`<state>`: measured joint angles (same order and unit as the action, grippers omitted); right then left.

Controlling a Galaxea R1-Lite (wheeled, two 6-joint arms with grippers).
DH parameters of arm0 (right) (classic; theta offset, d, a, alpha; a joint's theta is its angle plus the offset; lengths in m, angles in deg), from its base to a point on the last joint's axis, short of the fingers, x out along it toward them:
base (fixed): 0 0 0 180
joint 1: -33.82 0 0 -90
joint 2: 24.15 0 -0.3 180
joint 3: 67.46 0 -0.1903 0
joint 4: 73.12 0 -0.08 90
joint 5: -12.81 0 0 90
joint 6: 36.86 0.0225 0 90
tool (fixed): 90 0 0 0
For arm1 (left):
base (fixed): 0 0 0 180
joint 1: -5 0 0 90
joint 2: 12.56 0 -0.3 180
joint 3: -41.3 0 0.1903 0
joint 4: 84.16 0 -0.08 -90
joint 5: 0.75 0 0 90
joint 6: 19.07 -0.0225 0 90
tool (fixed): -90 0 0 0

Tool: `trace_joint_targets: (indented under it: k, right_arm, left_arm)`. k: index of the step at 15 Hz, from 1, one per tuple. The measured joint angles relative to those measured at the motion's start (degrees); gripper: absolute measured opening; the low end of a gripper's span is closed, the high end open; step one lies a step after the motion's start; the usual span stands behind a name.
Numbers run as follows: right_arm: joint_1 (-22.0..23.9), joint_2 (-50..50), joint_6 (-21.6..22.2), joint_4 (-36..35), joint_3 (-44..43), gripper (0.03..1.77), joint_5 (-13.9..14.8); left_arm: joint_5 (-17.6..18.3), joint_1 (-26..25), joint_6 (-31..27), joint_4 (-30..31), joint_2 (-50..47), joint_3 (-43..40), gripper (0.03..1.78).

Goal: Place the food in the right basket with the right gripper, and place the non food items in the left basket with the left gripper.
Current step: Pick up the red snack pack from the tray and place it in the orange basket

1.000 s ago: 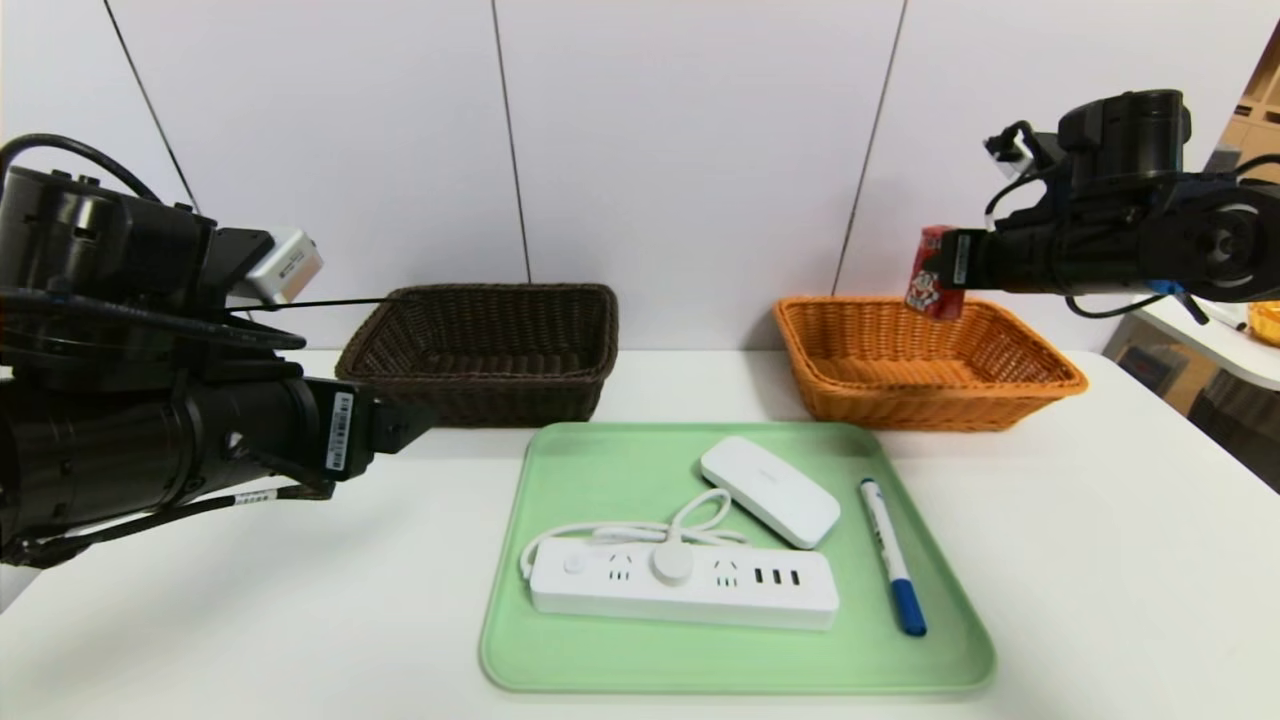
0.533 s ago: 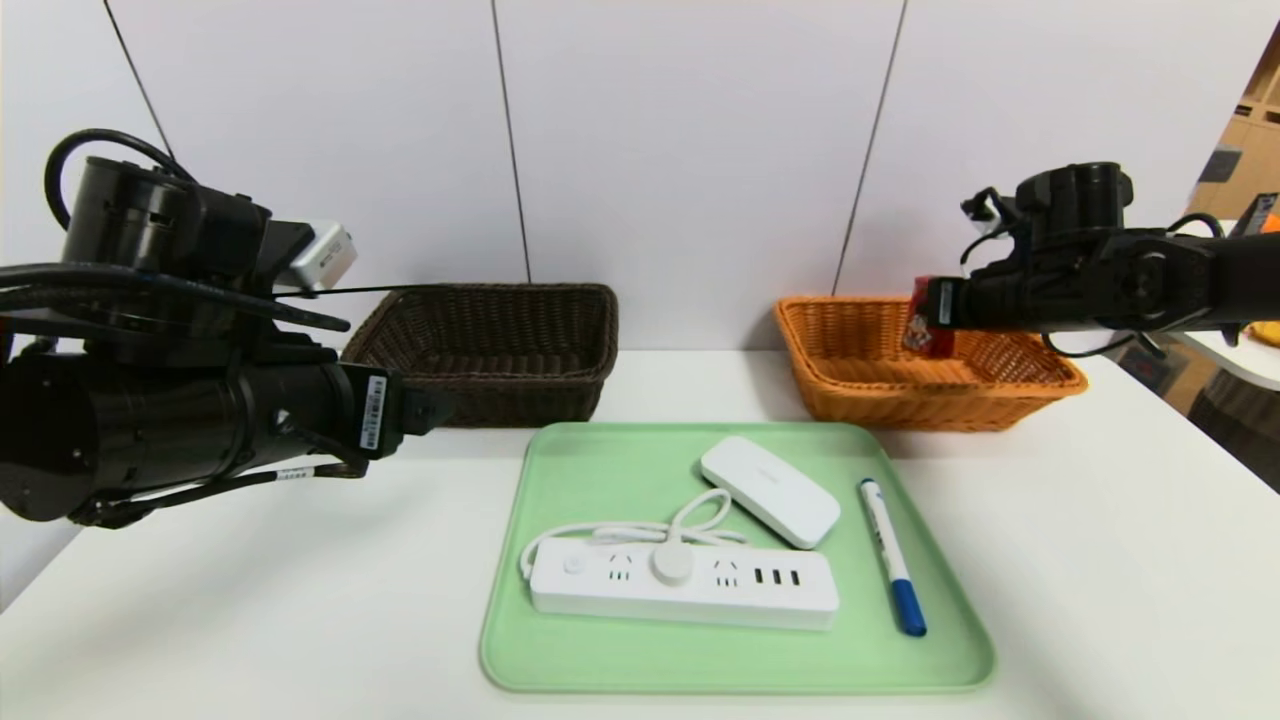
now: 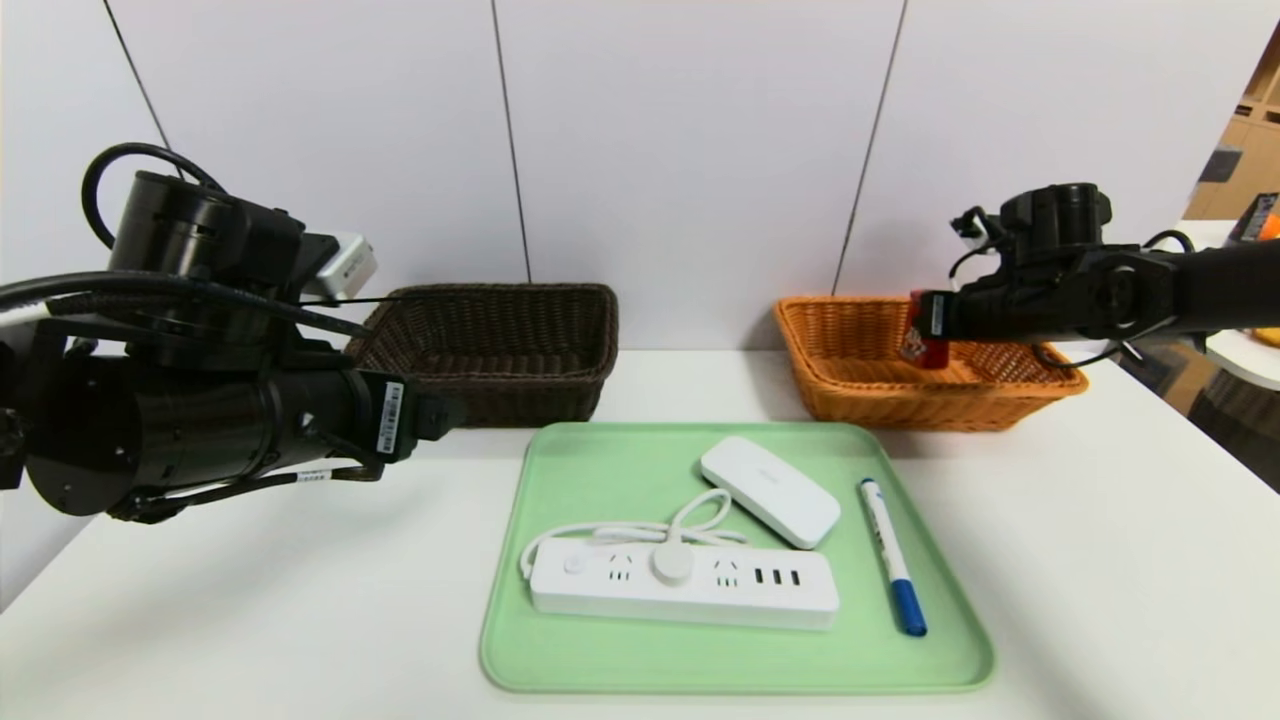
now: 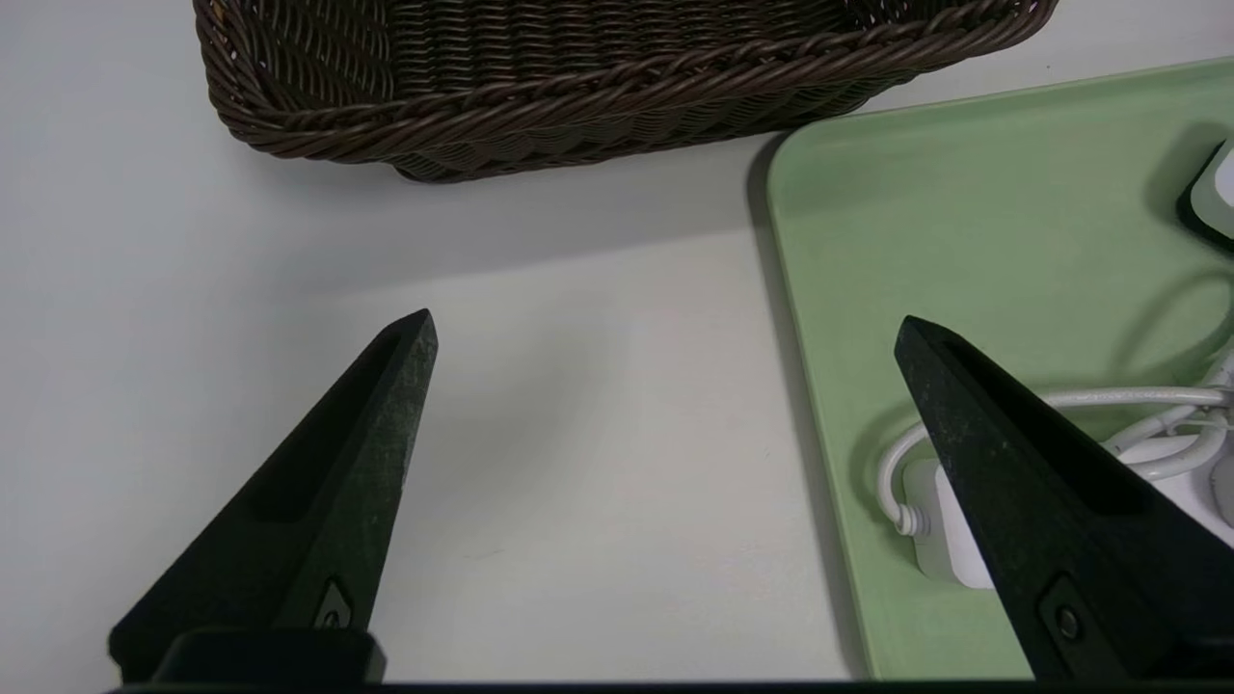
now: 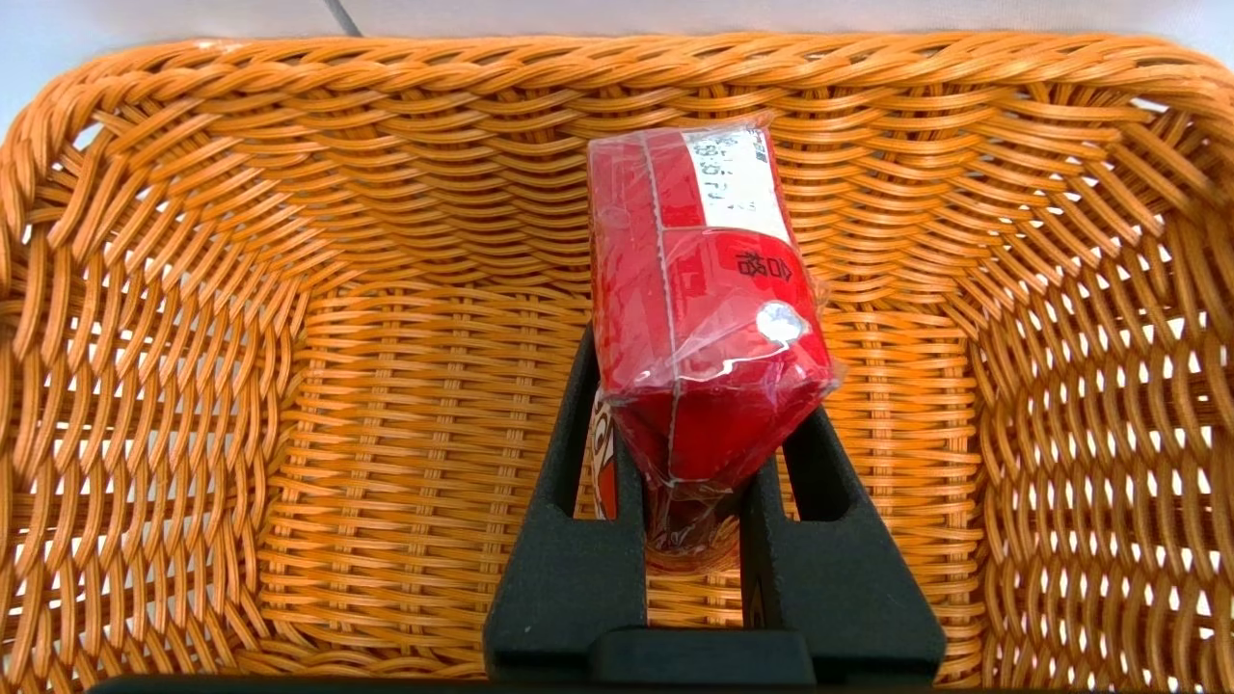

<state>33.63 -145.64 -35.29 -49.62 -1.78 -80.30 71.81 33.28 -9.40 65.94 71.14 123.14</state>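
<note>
While clamped, right tool [image 5: 699, 424] holds carton [image 5: 709, 318] inside basket rim [image 5: 617, 53].

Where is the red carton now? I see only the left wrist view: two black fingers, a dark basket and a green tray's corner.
Observer: The red carton is clamped in the right gripper, inside the orange basket.
Operator: Does it rest on the bottom already?
Observer: I cannot tell; the right wrist view shows it over the woven floor, its wrapped end squeezed between the fingers.
Operator: What waits on the tray?
Observer: On the green tray lie a white power strip, a flat white device and a blue-capped marker.
Operator: Is the left gripper near them?
Observer: No, the left gripper hangs open beside the dark basket.
</note>
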Motion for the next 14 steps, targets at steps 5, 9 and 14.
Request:
trace_joint_targets:
  k: [5, 9, 14]
  right_arm:
    - [0.18, -0.61, -0.21, -0.04, 0.44, 0.7, -0.28]
    - [0.16, -0.84, 0.0, 0.0, 0.74, 1.11, -0.46]
    - [-0.26, 2.26, -0.15, 0.46, 0.99, 1.39, -0.28]
  left_arm:
    - [-0.11, 0.11, 0.02, -0.02, 0.15, -0.01, 1.69]
    - [-0.2, 0.27, 0.04, -0.02, 0.2, -0.06, 1.69]
    - [-0.27, 0.29, 0.04, -0.02, 0.21, -0.04, 1.69]
